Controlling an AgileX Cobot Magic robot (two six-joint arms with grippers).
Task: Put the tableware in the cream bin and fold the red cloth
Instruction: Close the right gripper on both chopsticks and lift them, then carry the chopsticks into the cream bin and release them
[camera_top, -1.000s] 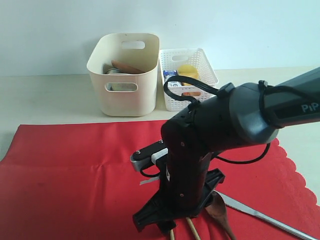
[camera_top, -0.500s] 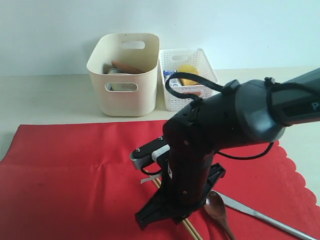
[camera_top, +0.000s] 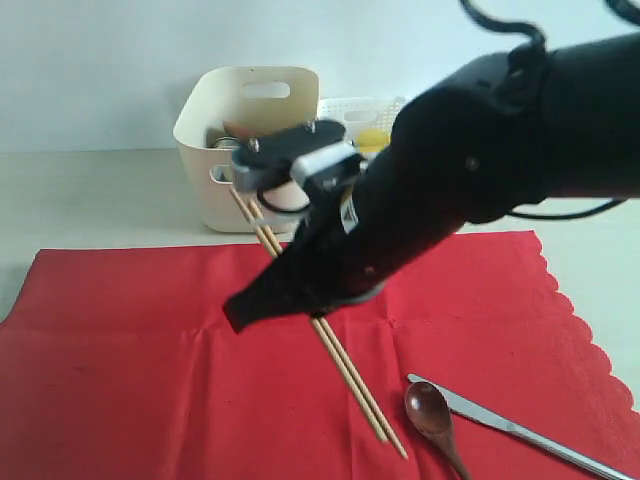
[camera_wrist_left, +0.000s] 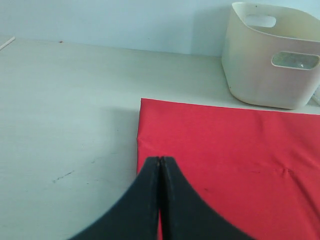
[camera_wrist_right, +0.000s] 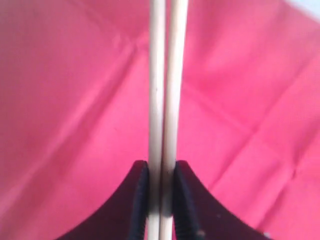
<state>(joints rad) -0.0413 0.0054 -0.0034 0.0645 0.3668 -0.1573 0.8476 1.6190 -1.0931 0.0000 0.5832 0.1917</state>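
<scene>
Up from the cloth has come the right end effector (camera_top: 318, 318), which a second ago was pressed low over the near edge. It is now raised and swung toward the middle. The two wooden chopsticks (camera_top: 350, 385) have come with it, and the dark wooden spoon (camera_top: 428, 408) and silver metal knife (camera_top: 520, 432) now lie uncovered, side by side.

The black arm hides most of the white lattice basket (camera_top: 345, 105). A yellow item (camera_top: 372, 138) shows in it, but any label there cannot be read. The cream bin (camera_top: 215, 130) stands on the pale counter (camera_top: 90, 190) just left of the basket, beyond the far edge of the red cloth (camera_top: 130, 350).

In the right wrist view the end effector (camera_wrist_right: 161, 170) is clamped narrowly on the chopsticks (camera_wrist_right: 162, 75), which run side by side, touching, over the cloth (camera_wrist_right: 75, 100). From the exterior view they slant, with the upper ends in front of the bin and the lower ends near the spoon. Whether those ends touch the cloth I cannot tell.

The left end effector (camera_wrist_left: 160, 161) has its jaws pressed together with nothing between them. It sits above the cloth's (camera_wrist_left: 225, 150) straight side edge, with the counter (camera_wrist_left: 65, 125) beside it and the bin (camera_wrist_left: 270, 75) beyond.

The cloth is bright red, lightly creased, spread flat and scalloped along its right edge.
</scene>
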